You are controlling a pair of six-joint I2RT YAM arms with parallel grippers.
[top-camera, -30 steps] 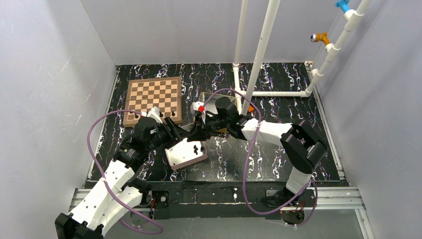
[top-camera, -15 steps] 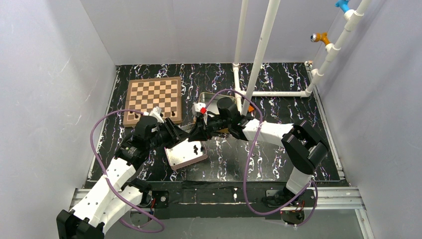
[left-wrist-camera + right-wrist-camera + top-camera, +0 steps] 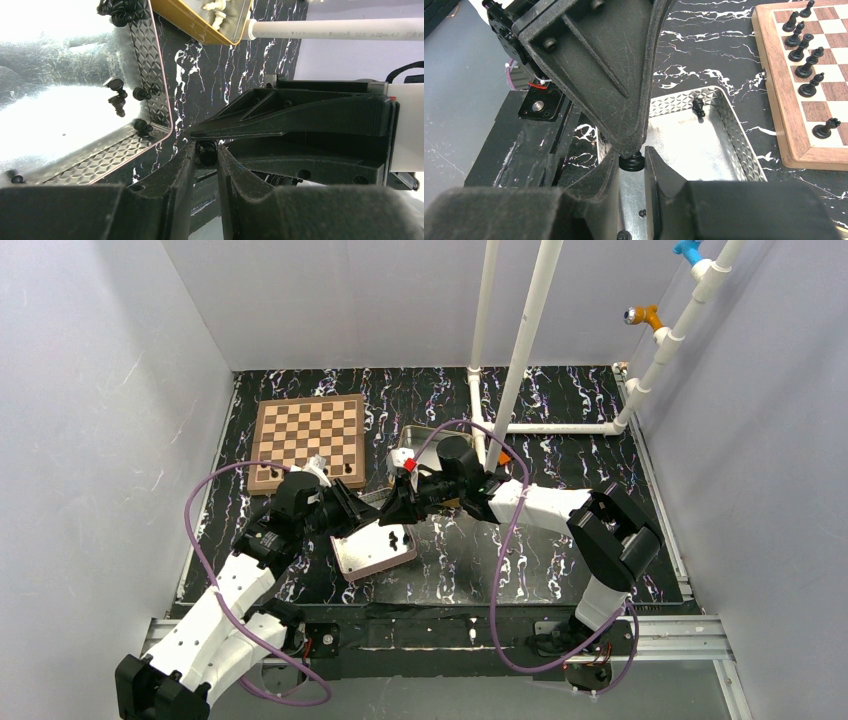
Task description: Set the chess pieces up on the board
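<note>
My two grippers meet tip to tip over a silver tin [image 3: 378,555]. One black chess piece [image 3: 206,152] is pinched between the left gripper [image 3: 206,150] fingers, which have shut on it. The right gripper [image 3: 632,157] is shut on the round base of the same piece [image 3: 632,163]. From above, the left gripper [image 3: 366,512] and the right gripper [image 3: 388,510] hide the piece. The board [image 3: 307,432] lies at the back left. Several black pieces [image 3: 806,65] stand along its near edge. A few loose black pieces [image 3: 117,97] lie in the tin.
A gold tin [image 3: 200,22] holding white pieces [image 3: 216,15] sits just behind the right arm. White plastic pipes [image 3: 520,350] rise from the table at the back middle and right. Purple cables loop off both arms. Grey walls close in the sides.
The left gripper's jaws have closed in onto the piece that the right gripper holds. Both arms have drifted slightly to the right.
</note>
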